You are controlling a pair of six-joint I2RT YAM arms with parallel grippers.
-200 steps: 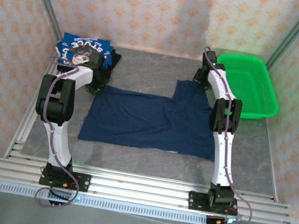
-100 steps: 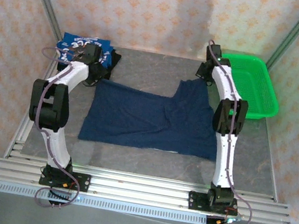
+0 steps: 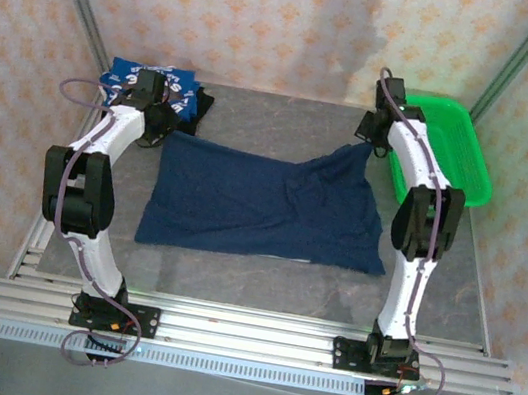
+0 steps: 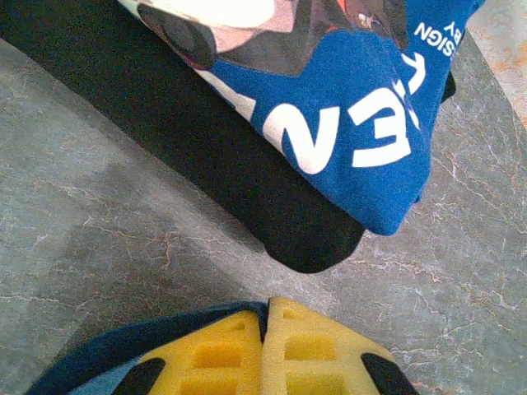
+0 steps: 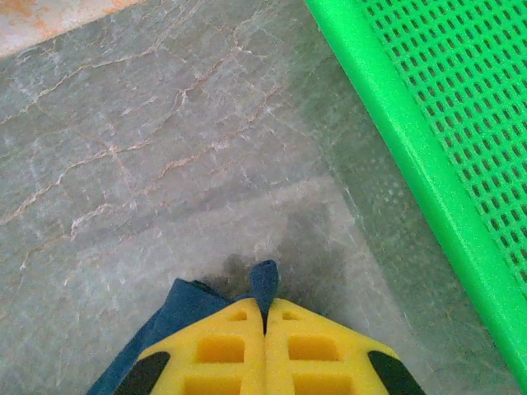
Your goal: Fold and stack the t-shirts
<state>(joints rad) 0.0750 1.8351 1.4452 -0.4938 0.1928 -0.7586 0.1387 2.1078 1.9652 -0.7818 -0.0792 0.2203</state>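
The left gripper [image 4: 265, 311] is pinched tight on a far corner of the navy t-shirt [image 3: 262, 207]. Dark blue cloth peeks out from under its yellow fingers. The right gripper [image 5: 265, 311] is pinched tight too. A little tip of the same shirt sticks up between its fingers, just beside the green basket [image 5: 403, 123].

A second ago both grippers were low and the shirt lay flat. One sleeve part stuck out toward the green basket. Now both arms have pulled up and back. The right gripper has gone closer to the basket and the left one has gone further from it. The far edge of the shirt is lifted and pulled out long between them. The near edge has stayed down on the grey surface [image 3: 257, 115].

I think this means the fold is starting. The shirt is held at both far corners, so that edge can be carried over toward the near edge.

The stack of folded t-shirts [image 3: 146, 87] sits well apart from the basket, past the other end of the navy shirt. There, a blue printed t-shirt [image 4: 354, 140] lies on top of a black t-shirt [image 4: 247, 206], near the left gripper. The navy shirt is not folded or stacked yet.
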